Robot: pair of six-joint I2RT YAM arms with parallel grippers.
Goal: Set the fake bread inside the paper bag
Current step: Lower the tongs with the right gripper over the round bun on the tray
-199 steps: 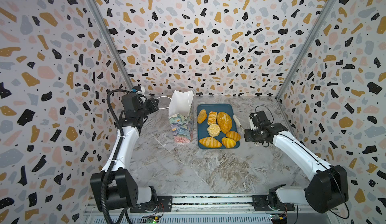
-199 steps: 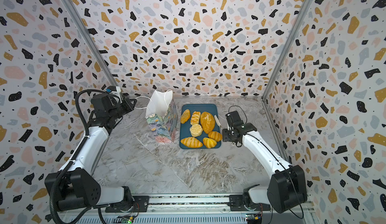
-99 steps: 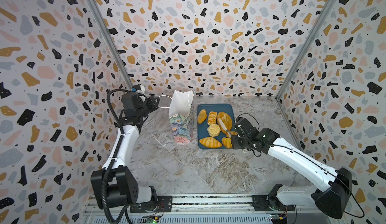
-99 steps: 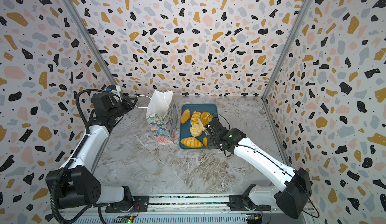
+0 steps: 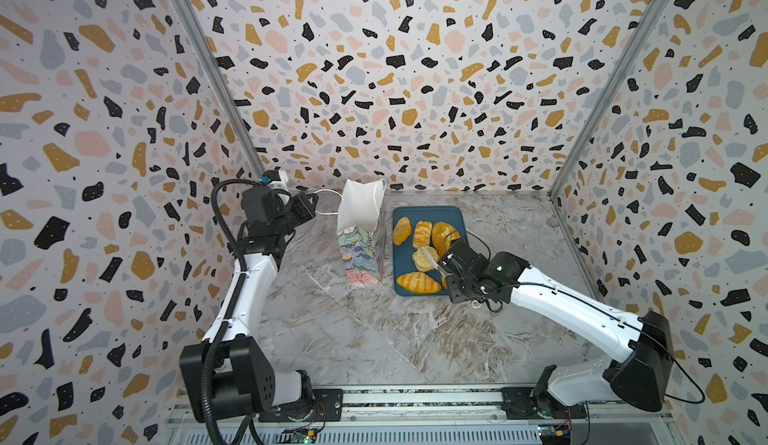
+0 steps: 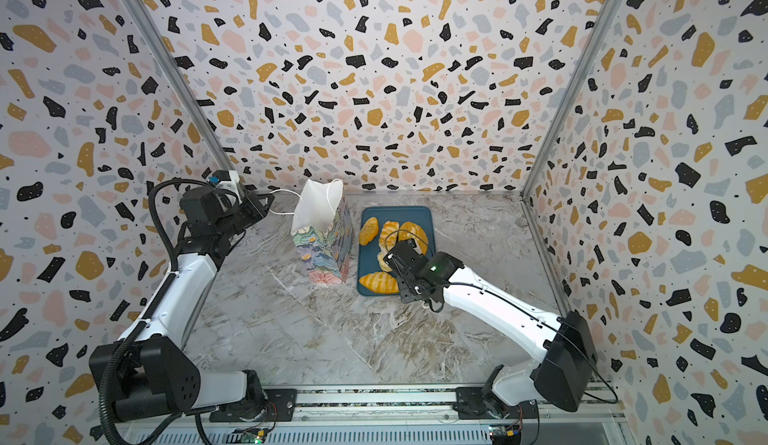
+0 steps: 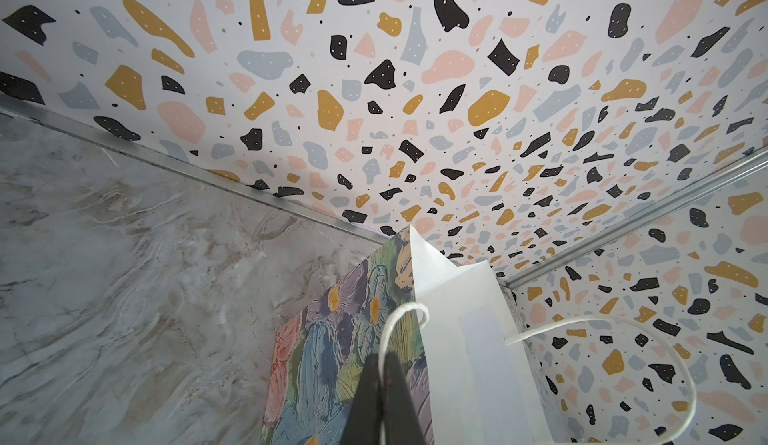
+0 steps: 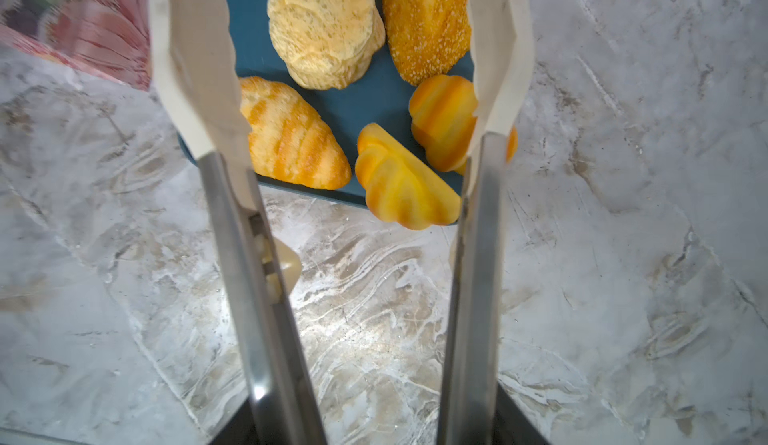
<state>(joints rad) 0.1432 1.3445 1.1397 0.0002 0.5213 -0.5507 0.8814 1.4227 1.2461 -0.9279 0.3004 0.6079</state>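
Right wrist view: tongs (image 8: 195,69) spread wide over fake bread (image 8: 324,23) on blue tray (image 8: 249,27), nothing pinched. Right gripper (image 5: 453,270) clamps tongs. Left gripper (image 7: 383,364) pinched on cord handle (image 7: 388,326) of paper bag (image 5: 360,231), upright beside tray. Bread likely light, squashy: grab ridged roll (image 8: 399,181) across middle.

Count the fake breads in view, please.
7, all on the tray: far row, oval roll, plait, seeded loaf; middle, bun; near edge, croissant and two ridged rolls under the tongs. The inside of the bag is hidden.
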